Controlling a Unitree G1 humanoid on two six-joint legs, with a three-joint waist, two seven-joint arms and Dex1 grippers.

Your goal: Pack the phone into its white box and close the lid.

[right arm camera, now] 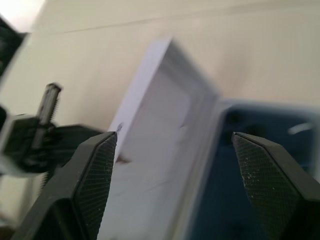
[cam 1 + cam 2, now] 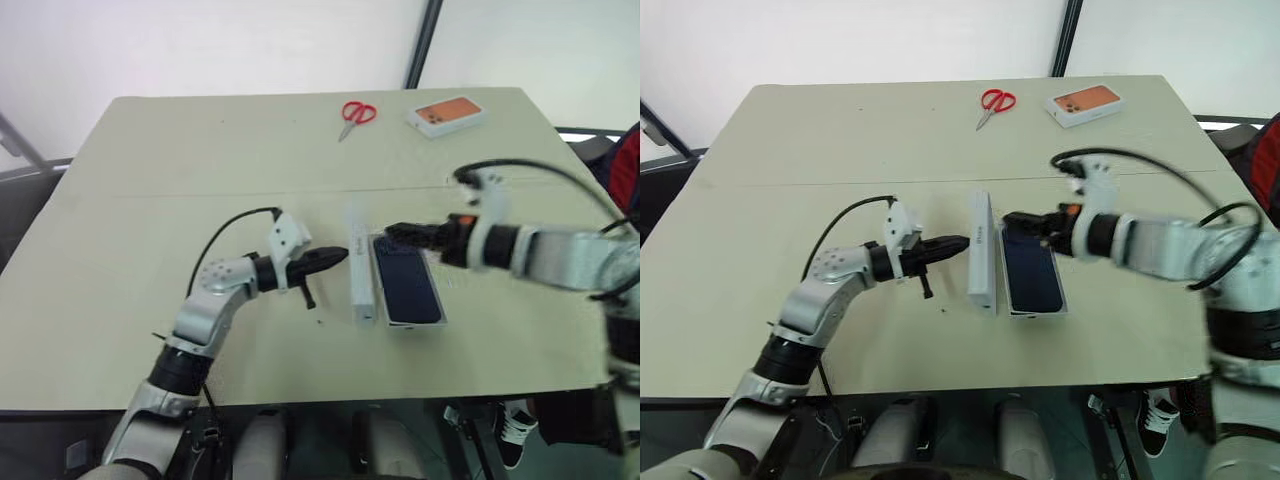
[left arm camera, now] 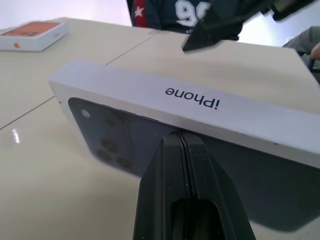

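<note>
Phone (image 2: 1030, 275) lies in white box (image 2: 1035, 312) mid-tabletop (image 2: 840, 150); lid (image 2: 981, 250) propped on edge at box's left, ready to tip over; left end effector (image 2: 955, 243) clenched, bracing lid; right end effector (image 2: 1015, 222) spread, empty, above box.

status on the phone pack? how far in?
Done: phone lies in the white box. In hand: lid stands on edge beside it, shut left gripper at its printed face, open right gripper above the box. Left: tip lid over, close.
</note>
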